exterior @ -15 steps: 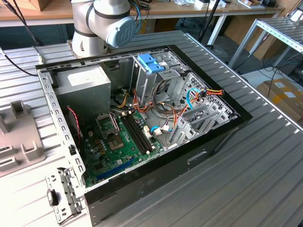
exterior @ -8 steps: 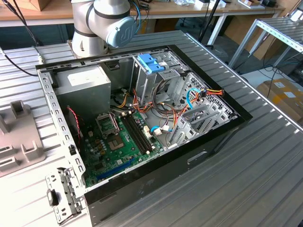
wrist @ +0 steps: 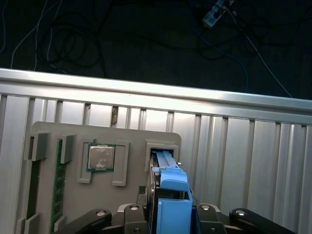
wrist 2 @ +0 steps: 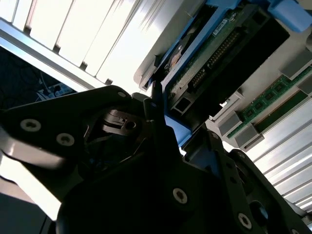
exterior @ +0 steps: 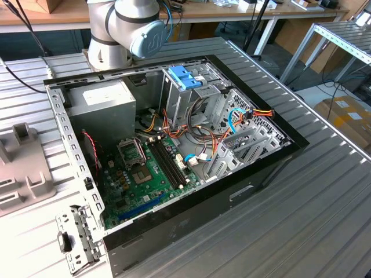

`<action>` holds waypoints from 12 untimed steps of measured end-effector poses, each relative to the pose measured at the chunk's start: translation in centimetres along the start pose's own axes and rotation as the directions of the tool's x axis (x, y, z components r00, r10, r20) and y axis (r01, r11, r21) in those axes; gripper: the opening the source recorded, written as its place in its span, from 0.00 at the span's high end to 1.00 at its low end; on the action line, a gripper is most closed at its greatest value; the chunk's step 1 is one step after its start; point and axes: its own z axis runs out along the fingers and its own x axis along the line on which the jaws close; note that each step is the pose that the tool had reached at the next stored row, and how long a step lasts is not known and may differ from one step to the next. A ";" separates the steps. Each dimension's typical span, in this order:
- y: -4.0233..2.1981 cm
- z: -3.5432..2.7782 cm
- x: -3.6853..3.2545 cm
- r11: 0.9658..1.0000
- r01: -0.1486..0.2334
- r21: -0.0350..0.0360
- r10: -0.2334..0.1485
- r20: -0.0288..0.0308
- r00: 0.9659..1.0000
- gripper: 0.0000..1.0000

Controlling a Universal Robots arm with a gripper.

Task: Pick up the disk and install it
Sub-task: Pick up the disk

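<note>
Disk gripped at the tray, not yet installed.

At the exterior view's left I see the grey tray (exterior: 23,174), and to its right the open computer case (exterior: 174,150). In the first wrist view the disk (wrist: 171,187) stands on edge in a tray slot. My gripper (wrist: 174,219) looks closed against both its faces. I judge the pick-up begun but the disk not lifted clear, and the whole install remains.

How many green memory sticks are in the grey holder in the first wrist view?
2 memory sticks: one at the grey holder's edge, the other between it and the processor chip, away from the disk. Others may be hidden.
</note>
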 end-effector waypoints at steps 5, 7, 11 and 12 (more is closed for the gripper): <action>0.02 -0.42 -0.01 1.000 0.000 0.000 0.000 0.002 1.000 0.61; 0.03 -0.55 -0.01 1.000 0.000 0.000 0.000 0.002 1.000 0.61; 0.04 -0.93 -0.04 1.000 0.000 0.000 0.000 0.003 1.000 0.61; 0.04 -1.03 -0.05 1.000 0.000 0.000 0.000 0.003 1.000 0.61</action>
